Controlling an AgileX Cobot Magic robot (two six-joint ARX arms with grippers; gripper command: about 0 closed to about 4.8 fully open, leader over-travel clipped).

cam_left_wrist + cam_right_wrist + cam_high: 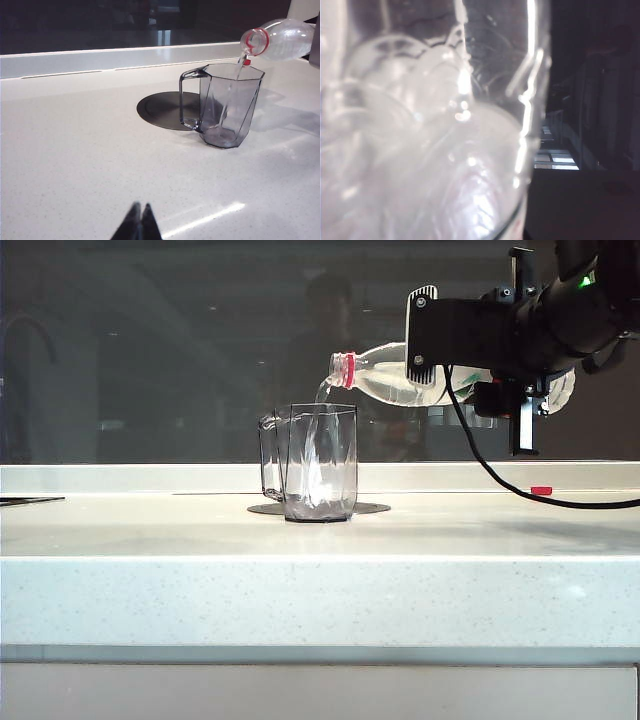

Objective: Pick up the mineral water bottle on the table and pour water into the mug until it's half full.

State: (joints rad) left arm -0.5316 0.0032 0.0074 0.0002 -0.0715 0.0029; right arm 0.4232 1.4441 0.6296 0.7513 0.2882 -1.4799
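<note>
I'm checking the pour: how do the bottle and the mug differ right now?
The bottle lies tipped nearly level in the air, clamped in the right gripper; the mug stands upright on the table. The bottle has a red neck ring; the mug has a side handle. Water streams out of the bottle into the mug. Both are clear.

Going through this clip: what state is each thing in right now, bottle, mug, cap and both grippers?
mineral water bottle: uncapped, tipped nearly level, pouring.
water: thin stream falling into the mug.
mug: upright on the table, water low in it, well under half.
red cap: off, lying on the table.
right gripper: shut on the bottle, above the table.
left gripper: shut, holding nothing, low over the table.
</note>
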